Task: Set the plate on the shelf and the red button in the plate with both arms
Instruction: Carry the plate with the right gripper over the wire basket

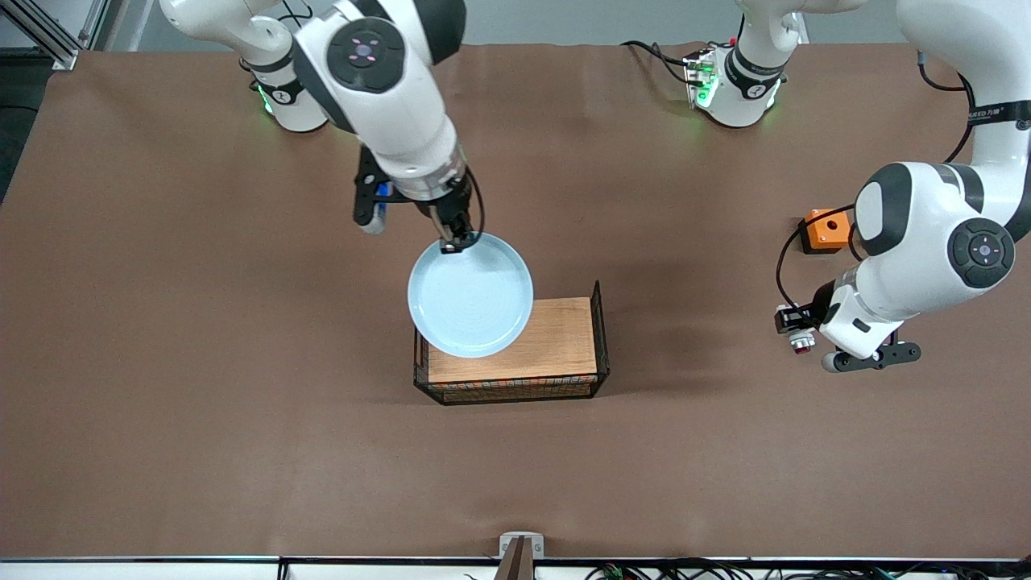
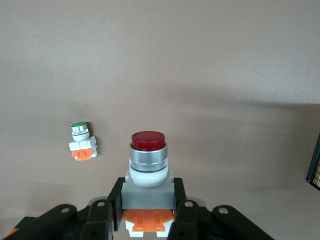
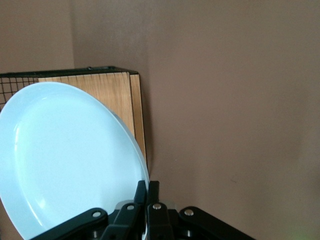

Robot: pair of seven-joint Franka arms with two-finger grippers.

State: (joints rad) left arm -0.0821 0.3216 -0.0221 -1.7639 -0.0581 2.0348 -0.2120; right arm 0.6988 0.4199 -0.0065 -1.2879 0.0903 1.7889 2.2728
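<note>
Right gripper: you've got it pinching the rim of the plate, which hangs tilted over the wooden tray mid-table.
Left gripper: clamped on the red button, up over bare table toward the left arm's end.
Other bits: your left wrist cam catches a green-tipped button lying on the table; an orange box sits near the left arm.
</note>
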